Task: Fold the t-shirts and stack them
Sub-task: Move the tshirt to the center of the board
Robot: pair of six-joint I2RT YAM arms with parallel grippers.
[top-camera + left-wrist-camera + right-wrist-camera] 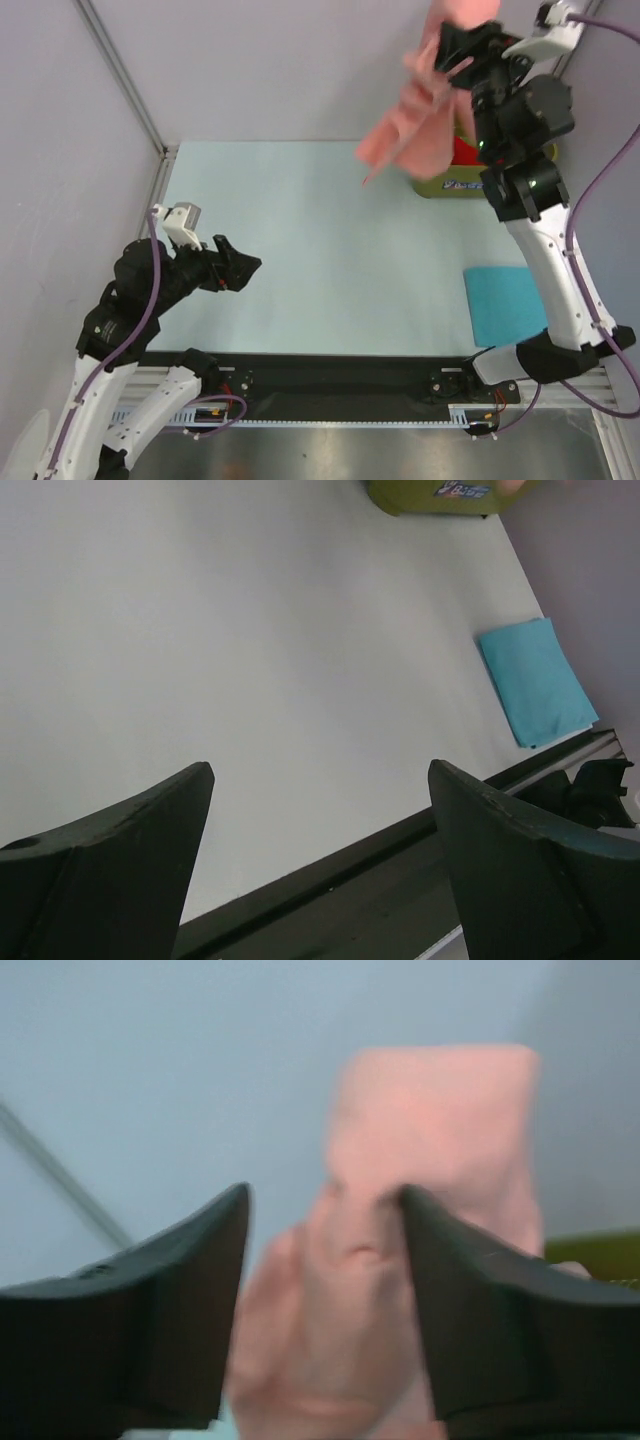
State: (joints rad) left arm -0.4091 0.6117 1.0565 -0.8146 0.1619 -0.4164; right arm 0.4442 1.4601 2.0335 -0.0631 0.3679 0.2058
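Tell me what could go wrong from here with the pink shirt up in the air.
1. The salmon-pink t-shirt hangs bunched from the raised right gripper, whose hold looks loose in the wrist view; it may slip free.
2. It dangles near the olive-green tub, so a drop could land it partly on the red t-shirt inside.
3. The left gripper is open, low and far off, so it likely cannot catch it.

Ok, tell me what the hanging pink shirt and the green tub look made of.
Salmon-pink shirt: soft matte fabric, likely a cotton knit; it droops and bunches in loose folds. Olive-green tub: seemingly rigid plastic, faintly glossy; it has a straight, smooth wall with a printed label.
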